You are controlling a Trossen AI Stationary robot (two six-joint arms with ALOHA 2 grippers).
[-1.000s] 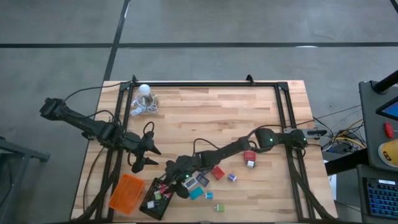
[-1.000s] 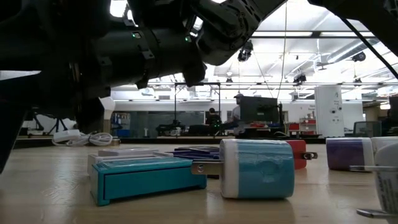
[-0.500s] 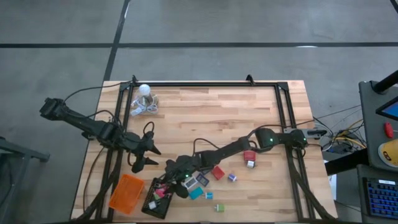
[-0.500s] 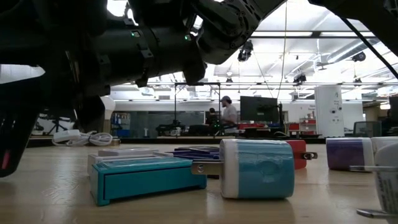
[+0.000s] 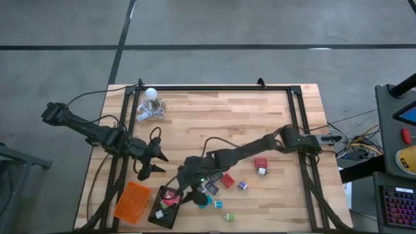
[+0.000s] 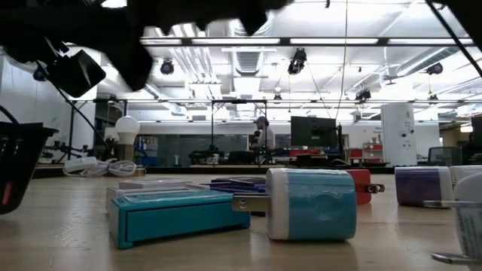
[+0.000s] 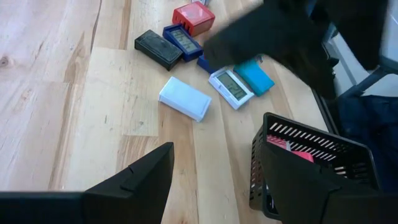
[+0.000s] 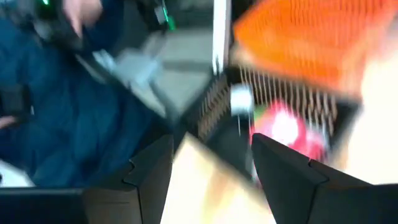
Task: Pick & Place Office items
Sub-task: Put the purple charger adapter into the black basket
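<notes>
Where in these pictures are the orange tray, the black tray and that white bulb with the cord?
orange tray (image 5: 132, 200), high view, middle of its orange floor.
black tray (image 7: 314, 163), left wrist view, its slotted near wall.
white bulb (image 5: 151, 93), high view, its round top, at the table's far left corner.

**Materials and Surface Finish**

The table (image 5: 227, 123) is pale wood planking, smooth with visible grain. The black tray (image 7: 314, 163) is slotted matt plastic; the orange tray (image 5: 132, 200) is mesh-like plastic. The teal plug (image 6: 312, 203) is smooth, slightly glossy plastic with metal prongs.
</notes>
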